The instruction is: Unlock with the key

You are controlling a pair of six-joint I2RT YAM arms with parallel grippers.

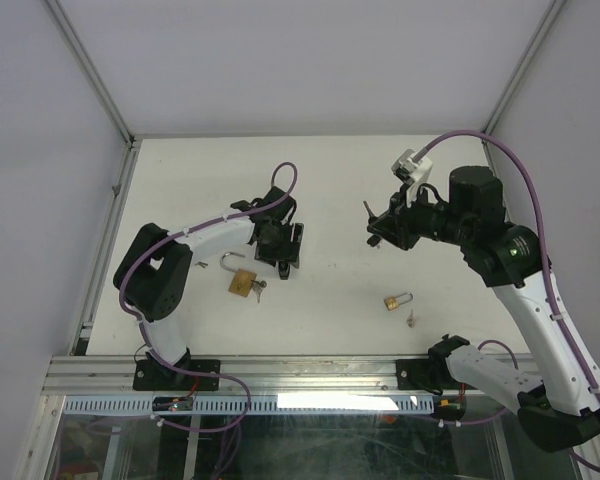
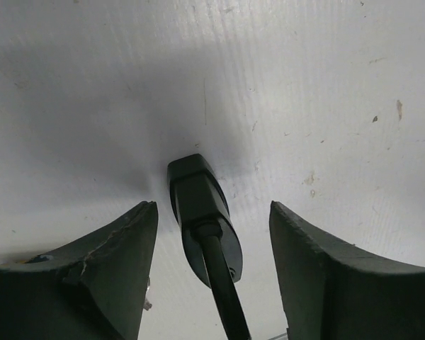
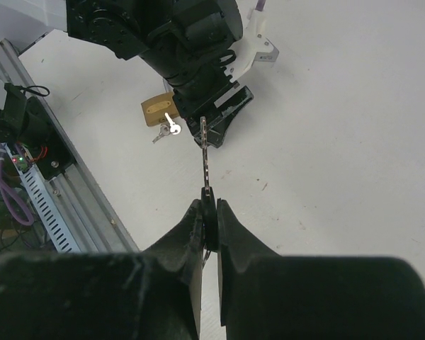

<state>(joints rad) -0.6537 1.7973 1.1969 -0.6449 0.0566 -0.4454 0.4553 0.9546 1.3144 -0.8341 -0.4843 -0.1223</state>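
Our right gripper (image 3: 209, 207) is pinched tight on the bow of the key (image 3: 206, 152), blade pointing outward, over the tabletop (image 1: 330, 170) right of its middle. Our left gripper (image 2: 212, 212) is spread wide, gripping nothing. The small padlock (image 1: 397, 299) lies toward the near edge. We judge it light and slick, likely to slide unless held by its body. No containers here.

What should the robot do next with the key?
Probably lower the right claw toward the small padlock nearby. The claw pinches the key up in the air, blade pointing out, and that padlock lies untouched on the table.
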